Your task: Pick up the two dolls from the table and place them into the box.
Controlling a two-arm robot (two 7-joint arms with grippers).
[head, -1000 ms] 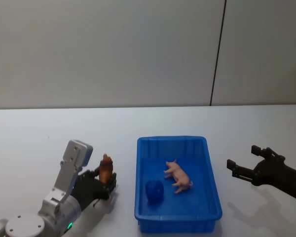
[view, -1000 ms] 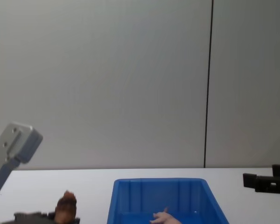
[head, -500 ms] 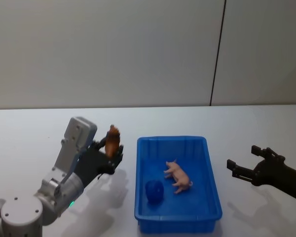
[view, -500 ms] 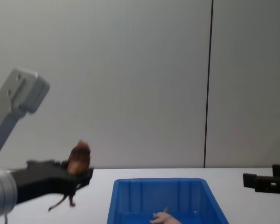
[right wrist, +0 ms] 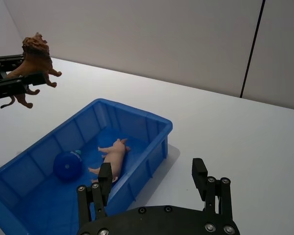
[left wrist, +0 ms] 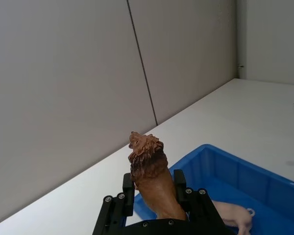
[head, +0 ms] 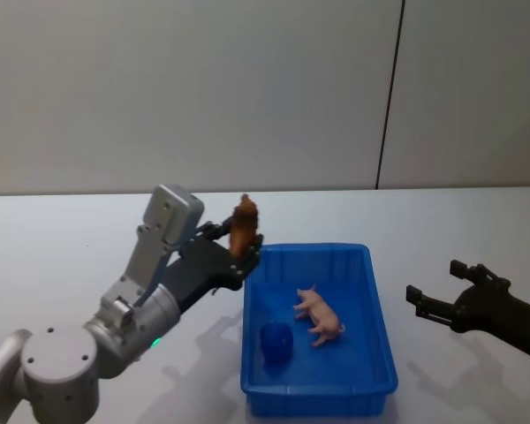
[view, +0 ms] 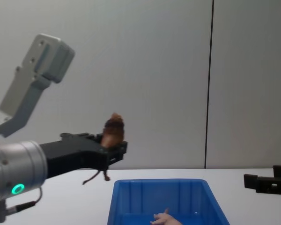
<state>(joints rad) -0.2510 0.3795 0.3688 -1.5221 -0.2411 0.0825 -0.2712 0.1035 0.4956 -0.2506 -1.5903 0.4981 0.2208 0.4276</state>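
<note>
White table (head: 62, 238): your left gripper (head: 239, 248) clamps the lion (head: 244, 224) above the box's (head: 318, 389) left rim; pig (head: 320, 315) inside. Right gripper (head: 442, 296) idle, fingers spread.

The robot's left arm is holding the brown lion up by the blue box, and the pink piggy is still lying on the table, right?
Not quite. The pink piggy is already lying inside the blue box, next to a blue ball, as the head view shows. The rest is right: the left gripper holds the brown lion up by the box's corner.
</note>
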